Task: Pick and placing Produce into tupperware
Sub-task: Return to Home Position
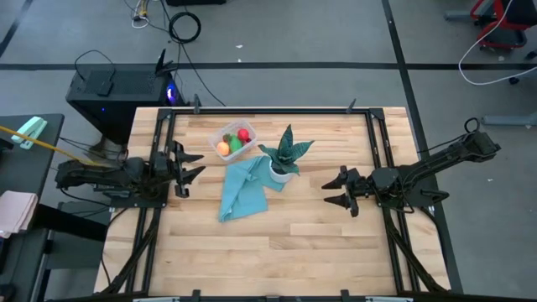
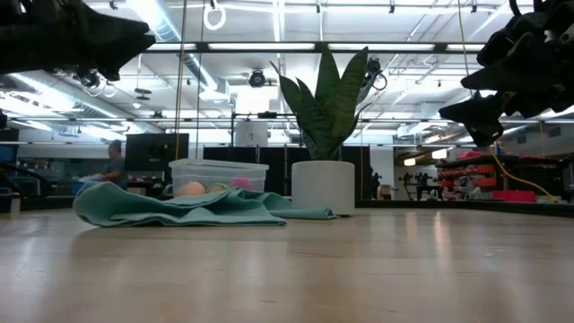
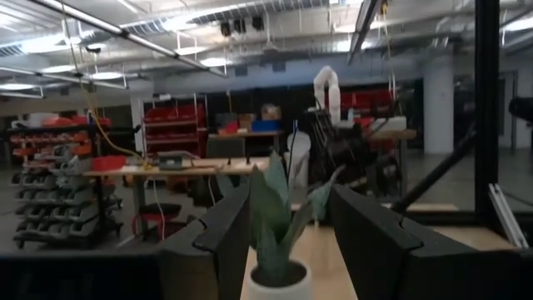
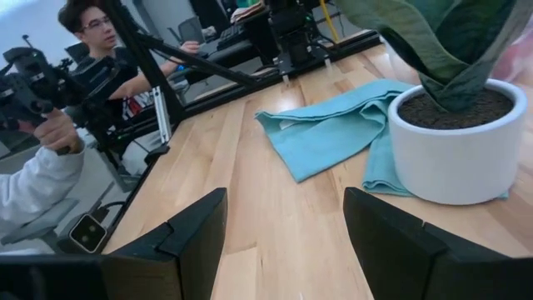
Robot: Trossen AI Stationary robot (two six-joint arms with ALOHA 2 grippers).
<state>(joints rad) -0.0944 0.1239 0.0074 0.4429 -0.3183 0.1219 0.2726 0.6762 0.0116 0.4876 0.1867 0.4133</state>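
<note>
The clear tupperware (image 1: 234,139) stands on the table at the far centre, with an orange round piece of produce (image 1: 223,148), a green one (image 1: 236,144) and a red one (image 1: 244,134) lying inside it. The low view shows the tupperware (image 2: 218,177) behind the cloth. My left gripper (image 1: 191,168) hovers open above the table's left side, to the left of the tupperware. Its fingers (image 3: 225,229) frame the plant. My right gripper (image 1: 336,191) hovers open to the right of the plant, nothing between its fingers (image 4: 196,229).
A spiky plant in a white pot (image 1: 285,159) stands just right of the tupperware. A teal cloth (image 1: 243,189) lies crumpled in front of both. Black frame rails (image 1: 382,143) run along the table's sides. A person (image 4: 92,50) sits beyond the near edge.
</note>
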